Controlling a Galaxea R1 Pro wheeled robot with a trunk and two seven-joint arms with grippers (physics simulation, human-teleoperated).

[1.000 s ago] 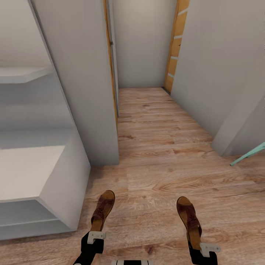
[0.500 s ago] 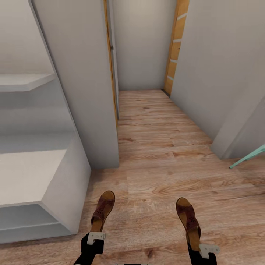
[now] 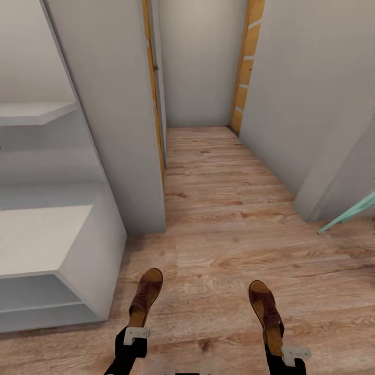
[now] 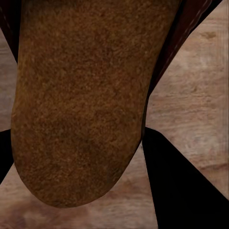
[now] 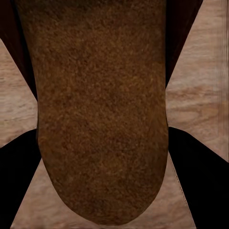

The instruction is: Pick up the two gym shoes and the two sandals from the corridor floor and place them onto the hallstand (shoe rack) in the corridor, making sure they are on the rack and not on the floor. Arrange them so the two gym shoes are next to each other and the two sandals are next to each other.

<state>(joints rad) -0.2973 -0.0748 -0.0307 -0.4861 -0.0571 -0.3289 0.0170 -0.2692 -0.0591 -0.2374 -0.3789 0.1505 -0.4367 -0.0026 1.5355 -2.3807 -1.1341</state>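
Each gripper holds one dark brown sandal by its heel end, above the wood-plank corridor floor (image 3: 224, 208). My left gripper (image 3: 136, 334) is shut on the left sandal (image 3: 146, 294), whose toe points forward. My right gripper (image 3: 289, 354) is shut on the right sandal (image 3: 265, 307). Close up, the left sandal (image 4: 81, 95) lies between black fingers (image 4: 181, 191), and the right sandal (image 5: 102, 105) lies between black fingers (image 5: 19, 176). The pale grey hallstand (image 3: 47, 234) stands at the left with its bench top and one upper shelf (image 3: 31, 112) bare. The gym shoes are out of view.
A grey wall panel (image 3: 125, 130) rises just past the hallstand. The corridor runs ahead between grey walls with orange door frames (image 3: 245, 67). A teal bar (image 3: 349, 213) slants in at the right edge beside a wall corner (image 3: 312, 198).
The whole picture has shifted a little, so the camera has moved. Both sandals stay held in the grippers as before.
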